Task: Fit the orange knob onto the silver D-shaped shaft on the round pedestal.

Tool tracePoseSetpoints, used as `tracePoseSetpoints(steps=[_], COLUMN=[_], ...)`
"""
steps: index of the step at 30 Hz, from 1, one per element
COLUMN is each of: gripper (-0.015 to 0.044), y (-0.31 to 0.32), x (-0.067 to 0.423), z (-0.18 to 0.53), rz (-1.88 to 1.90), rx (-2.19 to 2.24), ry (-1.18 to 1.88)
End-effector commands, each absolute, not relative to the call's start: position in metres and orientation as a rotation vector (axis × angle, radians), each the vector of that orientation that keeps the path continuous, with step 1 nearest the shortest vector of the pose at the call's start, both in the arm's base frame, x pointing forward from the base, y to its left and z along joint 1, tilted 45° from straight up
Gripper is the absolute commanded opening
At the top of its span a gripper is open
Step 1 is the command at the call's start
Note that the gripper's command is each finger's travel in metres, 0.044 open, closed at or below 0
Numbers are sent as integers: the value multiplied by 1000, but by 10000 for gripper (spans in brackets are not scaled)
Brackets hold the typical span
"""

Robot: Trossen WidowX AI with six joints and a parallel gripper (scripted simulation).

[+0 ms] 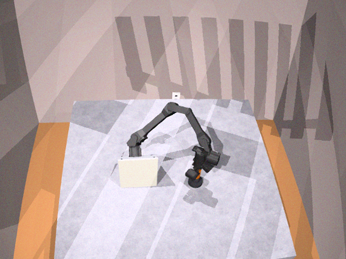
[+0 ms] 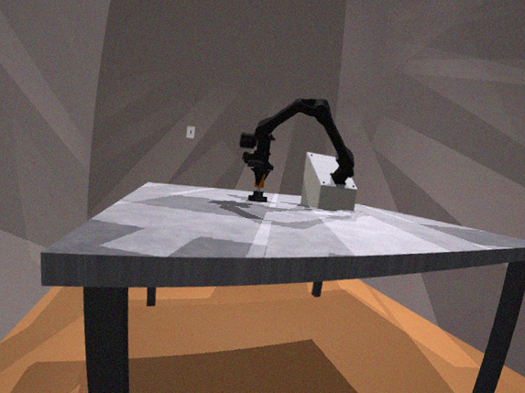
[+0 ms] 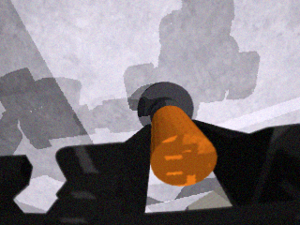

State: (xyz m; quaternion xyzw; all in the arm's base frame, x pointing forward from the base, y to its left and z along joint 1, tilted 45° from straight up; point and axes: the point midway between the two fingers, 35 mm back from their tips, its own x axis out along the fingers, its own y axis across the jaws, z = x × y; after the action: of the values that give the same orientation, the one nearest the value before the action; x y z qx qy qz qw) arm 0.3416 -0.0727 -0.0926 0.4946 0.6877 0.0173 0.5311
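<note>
1. One pincer (image 3: pixel 180 187) is pinching the orange knob (image 3: pixel 182 144) by its sides, keeping the underside free so the hidden hole can meet the shaft.
2. Knob hangs upright directly over the round pedestal (image 3: pixel 165 100), roughly mid-desk (image 1: pixel 82 237), a little toward the right edge. That stacked line-up looks like the set-up for a straight push down.
3. Exterior view shows the orange body (image 2: pixel 259 180) above the dark pedestal (image 2: pixel 257 196); whether it has started onto the shaft I cannot tell.
4. Silver shaft itself is hidden behind the knob, so flat-to-flat alignment cannot be confirmed.
5. White box (image 1: pixel 138 171) carrying the arm's base sits beside the pedestal, toward the left edge, well out of the work.
</note>
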Motion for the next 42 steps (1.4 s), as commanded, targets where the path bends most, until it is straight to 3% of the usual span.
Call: tracePoseSetpoints(steps=[1, 42], gripper=[0, 0], y=[-72, -73], x=[341, 343], z=[-93, -93], rz=[47, 213], rx=[1177, 1017], ry=[1639, 1592])
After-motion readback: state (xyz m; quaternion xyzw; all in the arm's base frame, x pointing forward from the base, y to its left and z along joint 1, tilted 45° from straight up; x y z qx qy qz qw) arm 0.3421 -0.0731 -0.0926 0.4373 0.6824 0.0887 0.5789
